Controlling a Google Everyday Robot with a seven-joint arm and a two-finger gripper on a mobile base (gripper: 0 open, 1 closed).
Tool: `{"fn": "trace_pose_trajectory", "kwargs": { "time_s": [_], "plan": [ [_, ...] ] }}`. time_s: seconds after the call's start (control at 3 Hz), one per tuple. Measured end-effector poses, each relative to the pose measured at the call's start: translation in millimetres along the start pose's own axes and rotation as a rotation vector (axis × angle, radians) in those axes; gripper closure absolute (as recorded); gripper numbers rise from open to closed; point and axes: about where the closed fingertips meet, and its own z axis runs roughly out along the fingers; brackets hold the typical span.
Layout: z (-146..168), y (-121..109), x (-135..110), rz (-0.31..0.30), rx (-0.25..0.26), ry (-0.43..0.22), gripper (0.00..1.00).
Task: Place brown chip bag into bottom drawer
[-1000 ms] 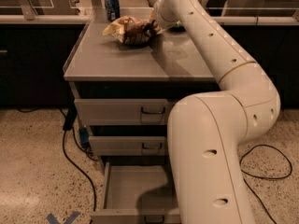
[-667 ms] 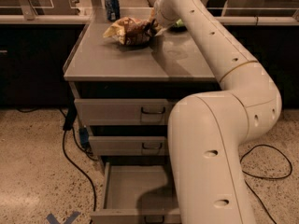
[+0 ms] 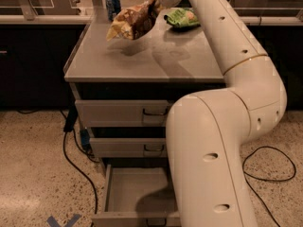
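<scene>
The brown chip bag (image 3: pixel 131 21) hangs in the air above the grey cabinet top (image 3: pixel 142 58), with its shadow on the surface below it. My gripper (image 3: pixel 153 4) is at the bag's right end, at the top of the camera view, shut on the bag and holding it up. The bottom drawer (image 3: pixel 130 190) is pulled open at the bottom of the view. Its flat grey tray is bare, and my arm's lower link covers its right side.
A bright green chip bag (image 3: pixel 182 17) lies on the cabinet top at the back right. A blue can (image 3: pixel 112 4) stands at the back left. The two upper drawers (image 3: pixel 123 112) are shut. Black cables (image 3: pixel 75 150) trail on the speckled floor on both sides.
The brown chip bag, which lay on the cabinet top, is now lifted off it in my gripper. The green chip bag, hidden before, now shows.
</scene>
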Motion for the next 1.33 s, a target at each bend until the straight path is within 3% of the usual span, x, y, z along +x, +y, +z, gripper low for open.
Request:
{"fn": "trace_pose_trajectory", "kwargs": {
  "time_s": [0.33,1.0,1.33],
  "plan": [
    [-47.6,-46.3,-2.7,-0.109,0.062,0.017,1.00],
    [-114.5,-83.1,7.4,-0.193,0.109,0.071,1.00],
    [-147.1,-92.1,12.9,-0.200,0.123,0.088,1.00]
  ]
}}
